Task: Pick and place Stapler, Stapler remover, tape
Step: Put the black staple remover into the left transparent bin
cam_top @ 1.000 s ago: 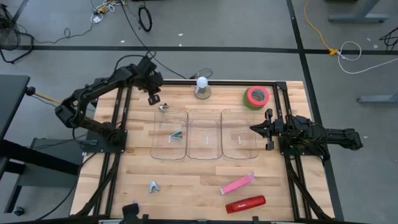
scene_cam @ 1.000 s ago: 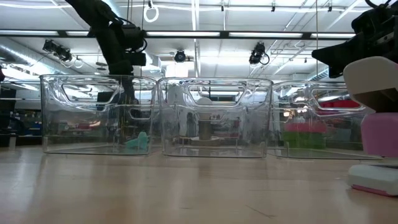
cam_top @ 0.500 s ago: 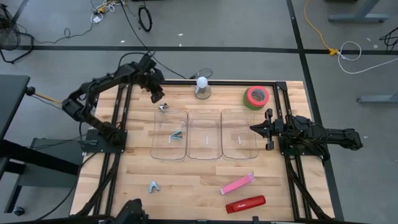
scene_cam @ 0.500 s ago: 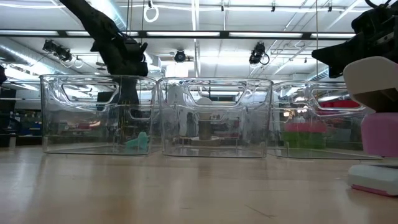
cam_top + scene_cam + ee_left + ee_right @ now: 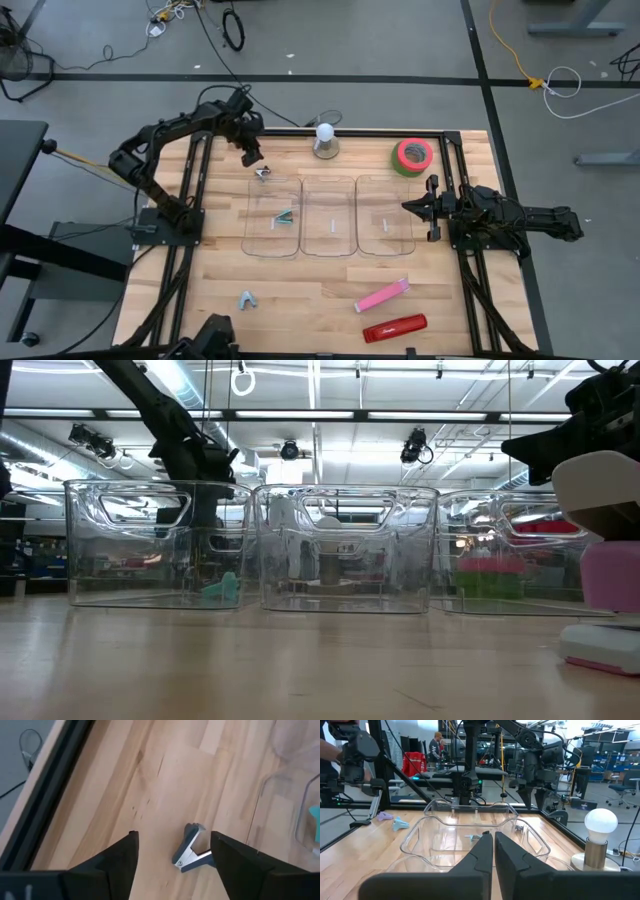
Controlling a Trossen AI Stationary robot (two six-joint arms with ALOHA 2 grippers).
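Bright even overhead strip lighting — glare on clear bins [image 5: 350, 550]; near foreground blurred, shadows soft.

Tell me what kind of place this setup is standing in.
Most likely a robotics lab or workshop in an industrial hall. The low view shows exposed ceiling ducts. The right wrist view shows office chairs and a person beyond the wooden table, with cables on the grey floor.

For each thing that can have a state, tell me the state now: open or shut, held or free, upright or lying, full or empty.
Left gripper: open, above silver remover, which lies free on the table.
Right gripper: shut, empty.
Left bin: holds a teal remover.
Tape: lying flat, free.
Pink stapler: lying, free.
Red stapler: lying, free.
Grey remover: lying, free.
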